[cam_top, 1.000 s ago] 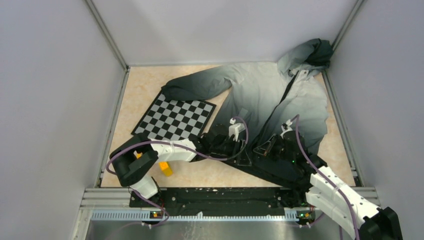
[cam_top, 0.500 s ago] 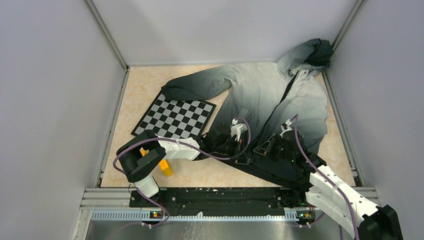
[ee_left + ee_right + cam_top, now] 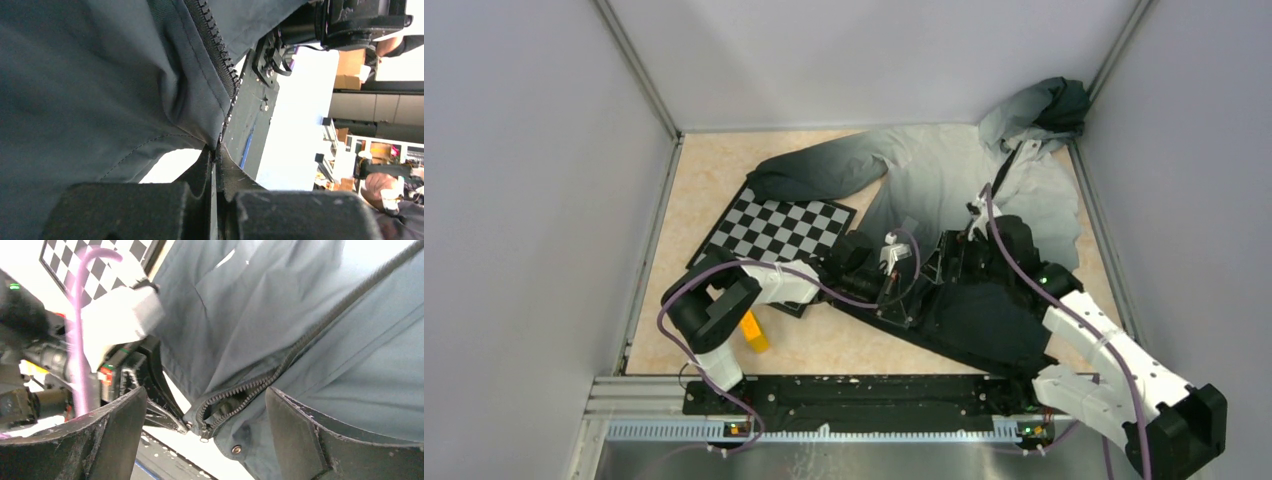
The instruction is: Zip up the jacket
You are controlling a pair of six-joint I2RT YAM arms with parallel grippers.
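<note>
The jacket (image 3: 944, 180) lies spread out, pale grey at the hood and black at the hem (image 3: 984, 325). My left gripper (image 3: 898, 300) is shut on the hem edge at the foot of the zipper (image 3: 220, 50), and the cloth is pinched at its fingertips (image 3: 216, 150). My right gripper (image 3: 951, 262) hovers just right of it, over the dark lower front. Its jaws stand open and hold nothing. The zipper slider (image 3: 202, 432) hangs at the bottom of the parted teeth, between the right fingers (image 3: 300, 440) and touching neither.
A black-and-white checkerboard (image 3: 774, 235) lies left of the jacket, under the left forearm. A small yellow-orange block (image 3: 751, 332) sits near the left arm's base. Grey walls close in the table at left, back and right.
The left gripper has closed on the hem by the zipper's foot. The right gripper has opened, let go and moved back and upward over the jacket. The lower jacket has bunched slightly.
</note>
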